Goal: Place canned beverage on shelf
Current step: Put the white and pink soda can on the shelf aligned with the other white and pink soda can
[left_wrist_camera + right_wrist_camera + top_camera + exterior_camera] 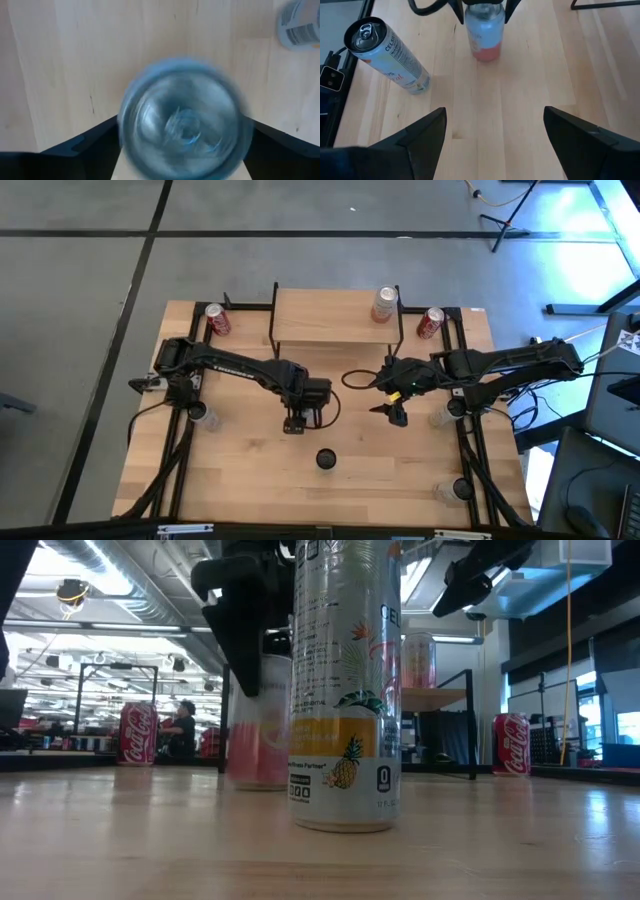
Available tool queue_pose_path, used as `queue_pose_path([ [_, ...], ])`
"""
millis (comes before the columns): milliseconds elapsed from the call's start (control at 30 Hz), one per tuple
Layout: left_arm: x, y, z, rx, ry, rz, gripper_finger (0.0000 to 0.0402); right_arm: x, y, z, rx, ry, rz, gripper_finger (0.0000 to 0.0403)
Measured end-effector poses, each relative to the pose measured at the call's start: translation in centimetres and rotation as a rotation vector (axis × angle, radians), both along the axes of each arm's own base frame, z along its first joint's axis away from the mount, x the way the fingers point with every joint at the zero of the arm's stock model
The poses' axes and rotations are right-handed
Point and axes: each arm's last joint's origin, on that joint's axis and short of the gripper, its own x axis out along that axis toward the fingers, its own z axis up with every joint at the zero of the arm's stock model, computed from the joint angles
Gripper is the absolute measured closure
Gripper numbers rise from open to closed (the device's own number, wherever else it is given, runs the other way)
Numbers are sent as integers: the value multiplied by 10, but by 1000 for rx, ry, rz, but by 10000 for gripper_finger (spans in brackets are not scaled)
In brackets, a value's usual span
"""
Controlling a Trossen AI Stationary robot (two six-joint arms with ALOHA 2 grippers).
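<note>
A pink-and-white can (484,30) stands upright on the table below the shelf (335,318). My left gripper (294,423) points down over it, open, with one finger on either side of the can's top (185,120); I see no touch. A tall white can with a pineapple print (345,690) stands upright near the table's front (326,459). My right gripper (396,414) hangs open above the table to the right, with nothing between its fingers (492,145). Another pale can (385,305) stands on the shelf's right end.
Two red cola cans stand on the table beside the shelf, one at its left (217,320) and one at its right (430,322). Black frame rails (470,450) run along the table's left and right sides. Bare wood lies between the two front cans and the shelf.
</note>
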Motion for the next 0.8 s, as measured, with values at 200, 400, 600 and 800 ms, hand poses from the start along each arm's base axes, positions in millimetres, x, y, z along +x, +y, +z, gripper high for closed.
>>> queue_pose_path([
  [200,0,-4,1,-2,-8,-10,47,0,0,0,0,0,0,81],
  [400,-7,-10,34,4,-49,-26,46,0,0,0,2,-5,-1,81],
  [600,-36,-16,91,20,-187,1,45,3,1,1,41,-24,2,81],
  [800,-86,-14,121,37,-301,115,45,23,4,-1,45,-113,-12,81],
])
